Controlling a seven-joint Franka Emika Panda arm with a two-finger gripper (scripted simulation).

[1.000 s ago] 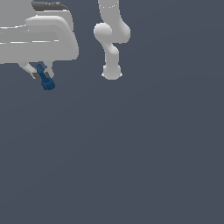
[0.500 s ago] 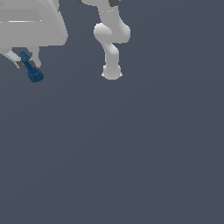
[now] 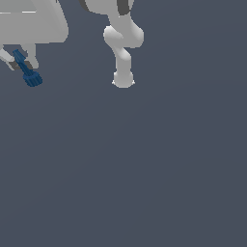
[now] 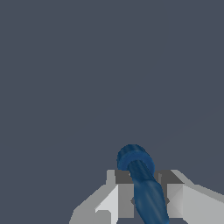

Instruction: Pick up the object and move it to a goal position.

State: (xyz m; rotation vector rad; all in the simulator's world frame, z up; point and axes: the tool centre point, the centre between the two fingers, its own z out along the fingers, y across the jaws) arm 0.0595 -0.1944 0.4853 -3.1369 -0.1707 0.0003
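Item: the object (image 3: 26, 70), a small dark blue elongated piece, thin shaft ending in a thicker ribbed rounded knob. Location: between my two fingers, lifted clear of the grey floor (image 3: 144, 169), at the upper edge of the exterior view's left. Orientation: its long axis runs slantwise, shaft uppermost and caught in my grip, ribbed knob hanging just past the fingertips, lower and toward the exterior view's right. In the wrist view the same piece (image 4: 142, 183) reaches out from between the fingers and away from the camera, knob at the far end. Holder: my gripper (image 3: 20, 63), closed down to the width of the shaft and clamped on it, one finger (image 4: 124, 194) on each side; no gap shows between pads and shaft. The hold sits on the thin part, not the knob, so I judge the piece could pivot if I swing sharply. Surround: my arm's white base column (image 3: 123, 72) stands well apart, toward the exterior view's right. No goal marker shows in either view, so I cannot tell which way the carry runs.
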